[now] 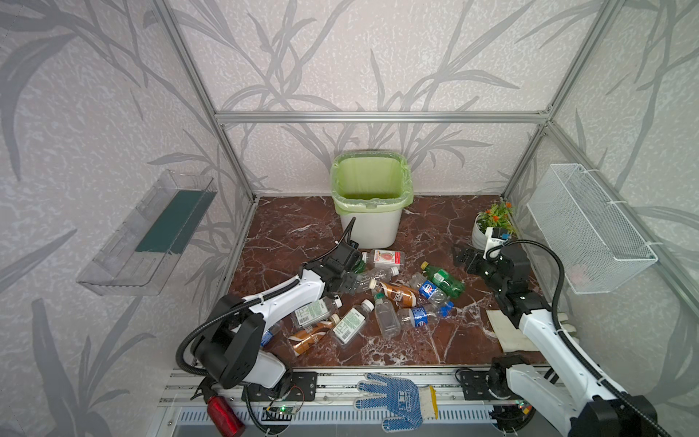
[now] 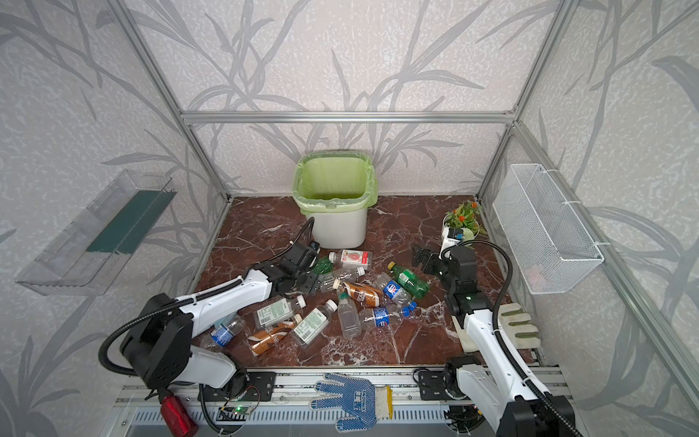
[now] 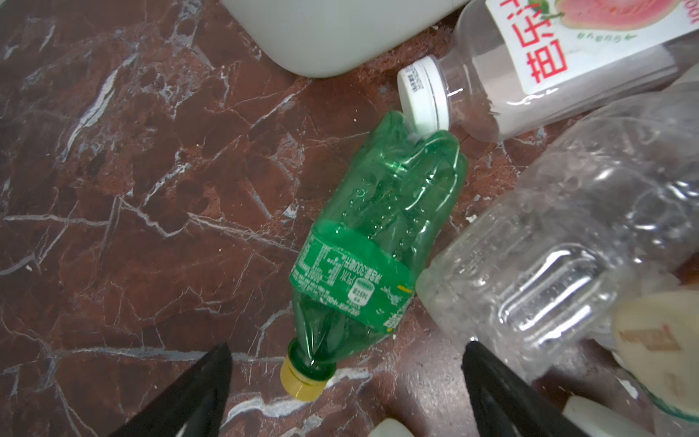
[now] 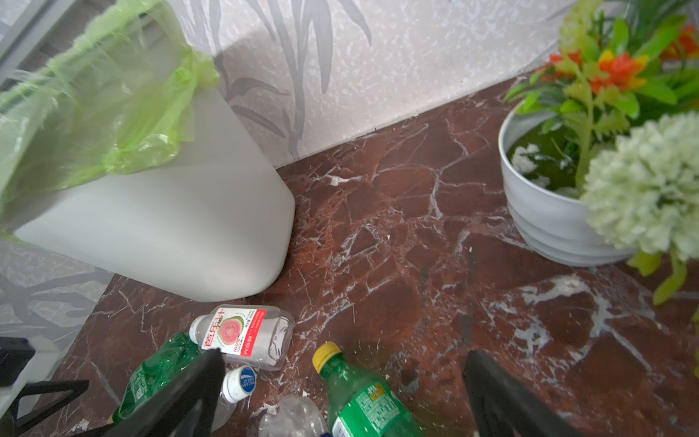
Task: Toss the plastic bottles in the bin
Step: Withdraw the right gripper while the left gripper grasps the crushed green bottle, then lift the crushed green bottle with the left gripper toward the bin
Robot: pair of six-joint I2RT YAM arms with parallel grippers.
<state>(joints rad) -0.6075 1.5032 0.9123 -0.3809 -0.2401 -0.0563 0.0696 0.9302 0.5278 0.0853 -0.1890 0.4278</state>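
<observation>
Red marble tabletop (image 1: 287, 234) bears bin (image 1: 372, 227), scattered plastic bottles (image 1: 386, 322), flowerpot (image 1: 477, 232).

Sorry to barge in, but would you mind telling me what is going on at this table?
A two-armed robot is clearing plastic bottles into the bin. The left gripper, jaws open, hangs over a crushed green bottle lying near the bin's base and has not gripped it. The right gripper is open and empty, near the flower pot. About a dozen bottles lie on the marble table; none shows inside the bin.
</observation>
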